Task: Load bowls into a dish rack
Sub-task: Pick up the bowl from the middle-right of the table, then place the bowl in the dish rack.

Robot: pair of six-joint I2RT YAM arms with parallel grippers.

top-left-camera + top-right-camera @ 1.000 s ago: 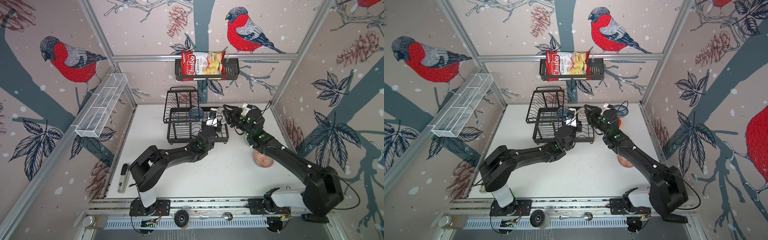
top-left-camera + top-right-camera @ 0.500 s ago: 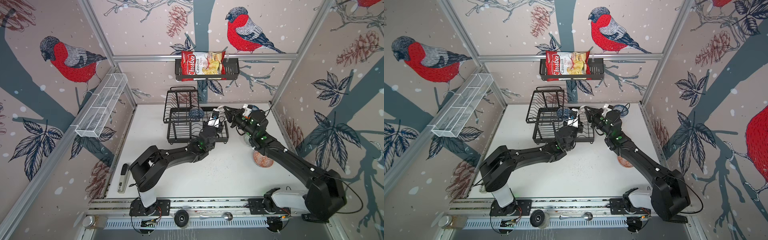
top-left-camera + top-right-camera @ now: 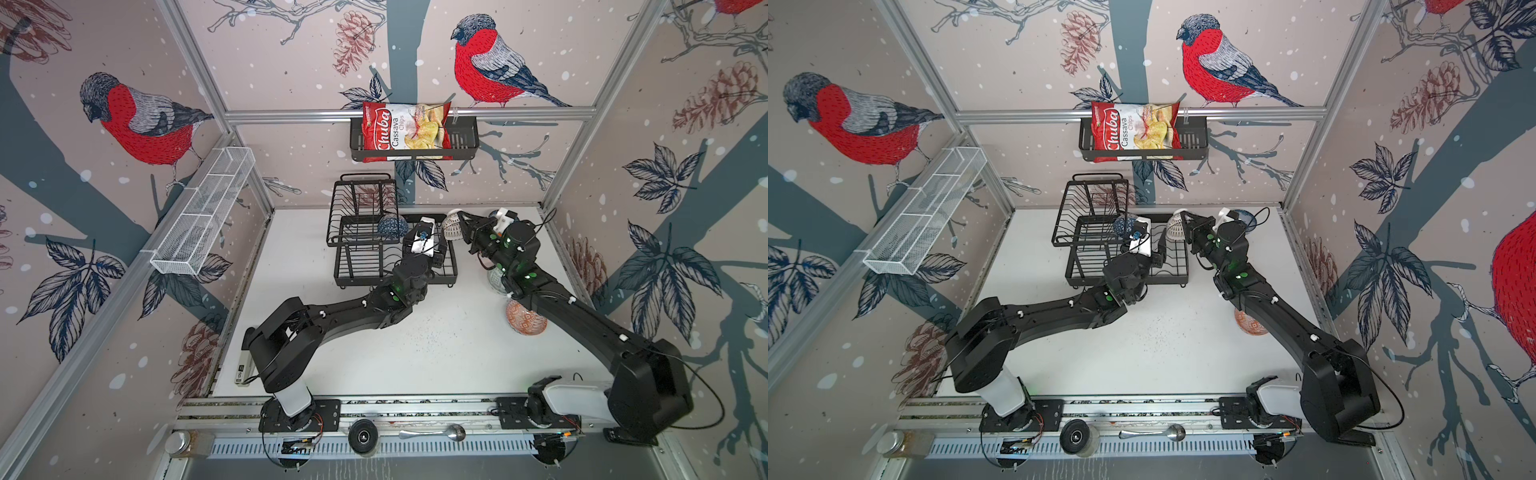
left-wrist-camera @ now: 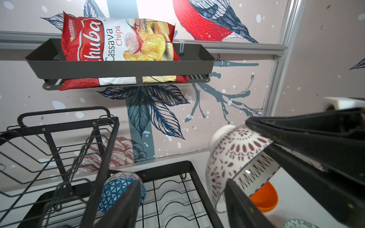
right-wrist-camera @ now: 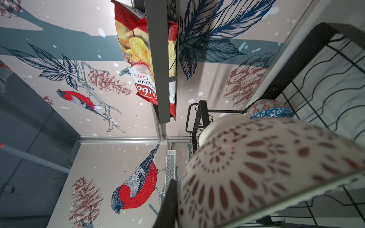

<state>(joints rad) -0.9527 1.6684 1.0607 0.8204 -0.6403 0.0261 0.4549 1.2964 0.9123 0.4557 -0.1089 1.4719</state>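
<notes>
The black wire dish rack [image 3: 357,266] [image 3: 1088,266] stands at the back of the table. A blue triangle-patterned bowl [image 3: 392,226] [image 4: 118,189] leans in it beside the raised upper basket. My right gripper [image 3: 462,220] [image 5: 227,197] is shut on the rim of a white bowl with dark lattice [image 3: 452,227] [image 4: 237,158] [image 5: 276,167], held tilted in the air just past the rack's right end. My left gripper [image 4: 181,181] is open over the rack's wavy base, with that bowl just beyond one finger [image 4: 241,203].
On the table right of the rack lie a plain orange bowl [image 4: 264,199], a red-orange patterned bowl [image 3: 525,324], a bowl under the right arm [image 3: 496,280] and a bluish bowl [image 3: 1246,218]. A chips bag [image 3: 405,133] sits in the wall shelf. White mesh basket [image 3: 203,212] on the left wall.
The right gripper shut on the white lattice bowl, then the left gripper opened and let it go. The bowl now hangs from the right gripper alone, slightly further right.
</notes>
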